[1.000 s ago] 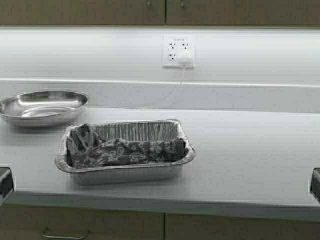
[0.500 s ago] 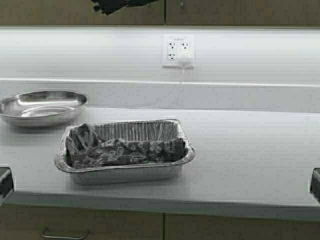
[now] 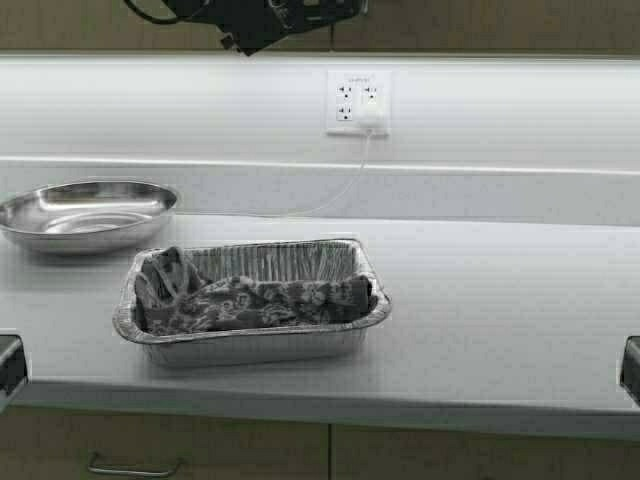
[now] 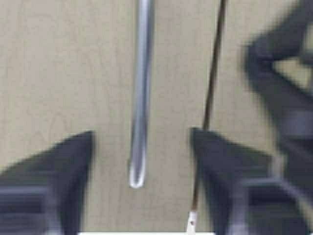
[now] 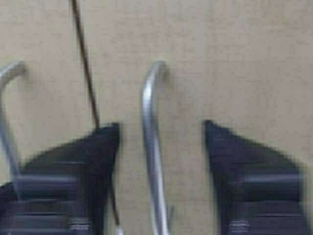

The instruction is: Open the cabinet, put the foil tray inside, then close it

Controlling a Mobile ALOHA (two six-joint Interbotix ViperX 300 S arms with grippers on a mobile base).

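Observation:
The cabinet [image 3: 480, 25] shows as a tan strip along the top of the high view, both doors shut. Dark arm parts [image 3: 265, 18] hang in front of the doors' lower edge. In the left wrist view my left gripper [image 4: 142, 133] is open, its fingers either side of the left door's metal handle [image 4: 140, 88], beside the door seam [image 4: 211, 83]. In the right wrist view my right gripper [image 5: 161, 125] is open, straddling the right door's curved handle [image 5: 151, 161]. The foil tray [image 3: 250, 345] stands on the counter, front left, with a patterned cloth [image 3: 250, 300] in it.
A round steel bowl [image 3: 85, 212] sits on the white counter [image 3: 500, 300], left of the tray. A wall outlet [image 3: 357, 100] with a plugged-in cord is on the backsplash. Base cabinets with a bar handle [image 3: 130, 468] lie below the counter's front edge.
Dark arm parts have come into the top of the high view in front of the cabinet doors and now cover more of them. Tray and bowl have stayed put.

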